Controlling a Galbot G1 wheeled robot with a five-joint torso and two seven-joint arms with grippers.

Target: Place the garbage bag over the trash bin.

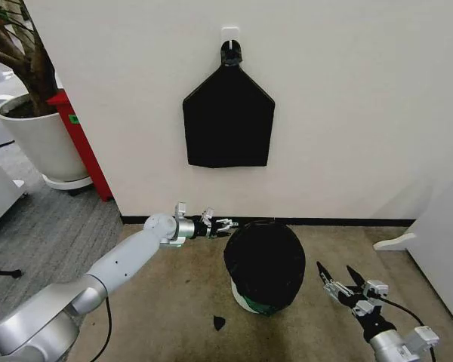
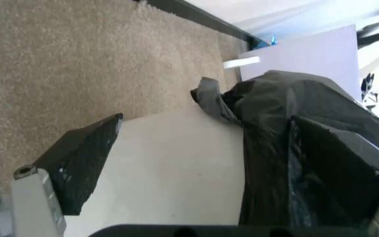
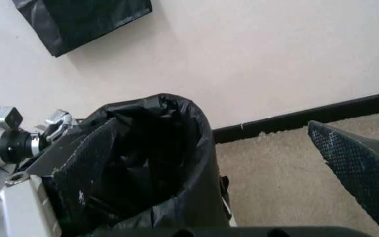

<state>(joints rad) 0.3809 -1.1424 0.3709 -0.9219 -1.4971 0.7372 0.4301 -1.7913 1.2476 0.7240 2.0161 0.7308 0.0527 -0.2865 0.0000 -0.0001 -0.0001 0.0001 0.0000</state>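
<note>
On the carpet floor by the wall, your garbage bag (image 1: 265, 260) drapes over the trash bin (image 1: 245, 300). Left pincer (image 1: 228, 224) sits at the bag's ten o'clock rim, jaws spread, gripping nothing. Right pincer (image 1: 337, 276) hovers at four o'clock, wide open, empty.

Both grippers (image 1: 228, 224) (image 1: 338, 278), fingers spread

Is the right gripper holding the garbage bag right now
No. In the head view the right gripper hangs open beside the garbage bag, clear of it.
</note>
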